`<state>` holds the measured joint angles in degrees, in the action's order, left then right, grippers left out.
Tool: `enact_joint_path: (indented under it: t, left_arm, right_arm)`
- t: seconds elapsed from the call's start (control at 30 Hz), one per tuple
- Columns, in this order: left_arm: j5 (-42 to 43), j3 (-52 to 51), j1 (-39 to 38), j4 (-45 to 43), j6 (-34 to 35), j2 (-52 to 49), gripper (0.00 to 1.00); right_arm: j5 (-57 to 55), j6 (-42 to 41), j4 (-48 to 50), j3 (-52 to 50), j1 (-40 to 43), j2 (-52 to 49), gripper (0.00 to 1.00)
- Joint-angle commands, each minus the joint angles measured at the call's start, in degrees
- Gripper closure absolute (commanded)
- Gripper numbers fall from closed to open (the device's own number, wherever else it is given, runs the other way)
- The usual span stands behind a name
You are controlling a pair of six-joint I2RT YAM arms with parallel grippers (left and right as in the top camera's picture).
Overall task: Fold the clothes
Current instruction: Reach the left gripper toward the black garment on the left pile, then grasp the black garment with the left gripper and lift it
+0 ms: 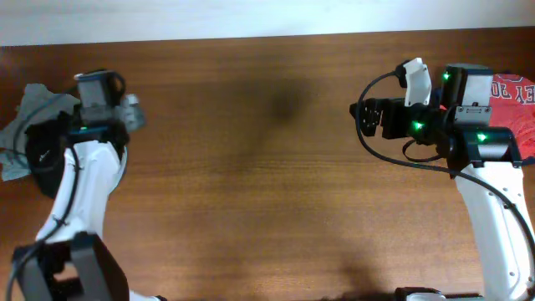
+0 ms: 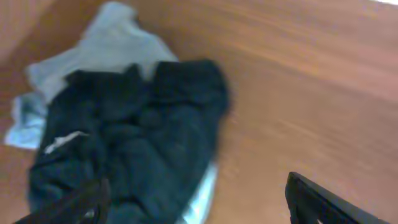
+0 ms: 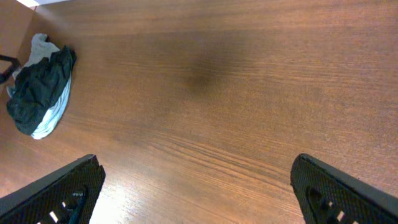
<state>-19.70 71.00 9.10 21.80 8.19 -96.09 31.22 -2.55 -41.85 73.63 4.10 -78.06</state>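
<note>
Black T-shirt (image 2: 137, 143) lies crumpled atop pale shirt (image 2: 106, 43); left tool (image 2: 196, 199) and right tool (image 3: 196, 180) gape wide.

Even bright light; faint shadow on table (image 1: 284, 104); L wrist view blurry.

The surface (image 3: 249, 93) is showing smooth brown wood and is shining a little. The black T-shirt (image 2: 143, 137) is looking like soft, dull, crumpled cloth. The pale grey-blue shirt (image 2: 112, 43) and the red shirt (image 1: 520, 125) are looking like cloth too. The right arm (image 1: 493, 209) is gleaming like white plastic. The right end effector (image 3: 198, 186) is showing a black woven pattern on its fingers (image 3: 336, 193).
</note>
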Motion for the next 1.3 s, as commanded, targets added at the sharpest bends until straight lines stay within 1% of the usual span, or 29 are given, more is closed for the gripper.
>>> enact_joint_path:
  t: [0.0, 0.1, 0.17, 0.2, 0.23, 0.37, 0.47, 0.5, 0.57, 0.6, 0.63, 0.7, 0.77, 0.9, 1.03, 1.13, 1.27]
  left_arm:
    - [-3.65, 0.63, 3.5, -1.7, 2.25, -3.82, 0.11]
    - [-3.21, 0.63, 6.32, -1.57, 1.38, -6.64, 0.11]
    - [-0.57, 0.63, 8.41, -0.42, 1.2, -8.41, 0.11]
    - [0.55, 0.61, 9.16, -0.07, 1.22, -9.05, 0.17]
    - [2.05, 0.61, 10.19, 0.37, 1.22, -9.86, 0.19]
    - [5.9, 0.61, 13.64, 1.36, 1.22, -12.59, 0.21]
    - [7.08, 0.61, 15.52, 1.84, 2.01, -14.1, 0.21]
    - [7.15, 0.61, 15.85, 1.9, 2.14, -14.36, 0.27]
    - [7.34, 0.61, 16.11, 2.03, 2.54, -14.38, 0.55]
    - [7.32, 0.63, 16.15, 1.99, 2.78, -14.36, 0.71]
    - [7.32, 0.74, 16.15, 1.84, 2.99, -14.34, 0.8]
    - [7.39, 1.18, 16.04, 1.92, 4.52, -14.29, 0.95]
    - [9.33, 2.34, 16.02, 2.95, 5.53, -13.84, 0.99]
    - [16.44, 7.39, 15.78, 7.26, 5.55, -11.82, 0.99]
    - [26.97, 16.98, 13.99, 14.84, 5.51, -8.39, 0.99]
    - [32.37, 24.0, 10.99, 18.8, 5.49, -5.99, 0.99]
    - [34.07, 31.52, 4.87, 21.64, 4.81, -2.93, 0.99]
  right_arm:
    - [1.14, 2.23, -0.59, 1.27, 0.42, -0.11, 0.01]
    - [1.11, 3.45, -1.81, 1.27, 0.44, -0.13, 0.01]
    - [1.09, 3.82, -2.38, 1.27, 0.44, -0.17, 0.01]
    - [1.11, 3.82, -2.4, 1.22, 0.44, -0.22, 0.01]
    - [1.11, 3.82, -2.4, 1.22, 0.44, -0.24, 0.01]
    - [1.07, 3.82, -2.19, 1.22, 0.44, -0.35, 0.01]
    - [0.7, 3.8, -1.84, 1.22, 0.44, -0.57, 0.01]
    - [0.68, 3.82, -1.66, 1.22, 0.44, -0.7, 0.01]
    - [0.68, 3.8, -1.25, 1.22, 0.44, -1.07, 0.01]
    - [0.68, 3.8, -1.09, 1.22, 0.44, -1.18, 0.01]
    - [0.68, 3.8, -0.98, 1.22, 0.44, -1.27, 0.01]
    - [0.68, 3.8, -0.7, 1.22, 0.44, -1.44, 0.01]
    - [0.68, 3.8, -0.42, 1.22, 0.44, -1.53, 0.01]
    - [0.68, 3.8, -0.09, 1.22, 0.44, -1.55, 0.01]
    - [0.7, 3.78, 0.61, 1.22, 0.44, -1.55, 0.01]
    - [0.72, 3.78, 2.23, 1.22, 0.44, -1.55, 0.01]
    - [0.72, 3.78, 2.8, 1.22, 0.44, -1.55, 0.01]
